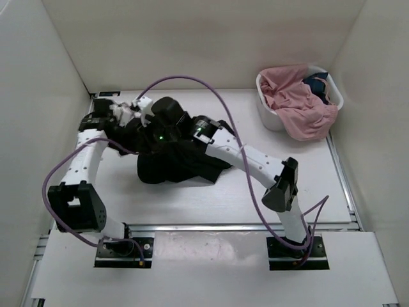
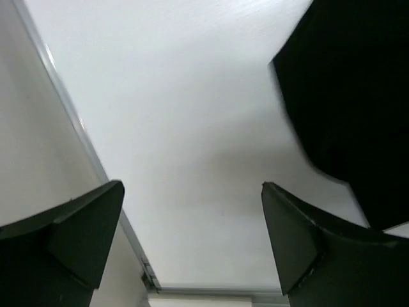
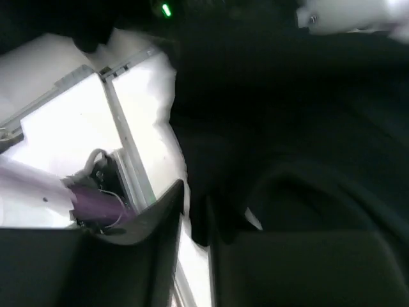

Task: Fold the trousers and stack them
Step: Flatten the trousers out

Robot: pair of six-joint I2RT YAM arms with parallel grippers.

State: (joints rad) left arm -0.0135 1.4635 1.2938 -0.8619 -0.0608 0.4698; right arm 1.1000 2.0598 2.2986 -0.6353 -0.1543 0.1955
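Trousers [image 1: 176, 165], bunched a little left of the counter's [image 1: 192, 204] middle: we are clamping them with the right gripper [image 3: 198, 214], left gripper [image 2: 192, 188] apart, to spread flat.

No readable text or labels anywhere.

Both arms reaching in over black trousers [image 1: 179, 165], mid-table.
L arm [image 1: 86, 160] is bending up the left side, then across to the right. R arm [image 1: 249, 160] is stretching diag. up-left. Their wrists are meeting over the trousers, which are lying bunched in a heap on the table [image 1: 192, 204]. White basket [image 1: 269, 119] is sitting back right, well apart, w/ pink cloth [image 1: 297, 102] spilling over its rim. Purple cables [image 1: 185, 77] are looping above both arms.
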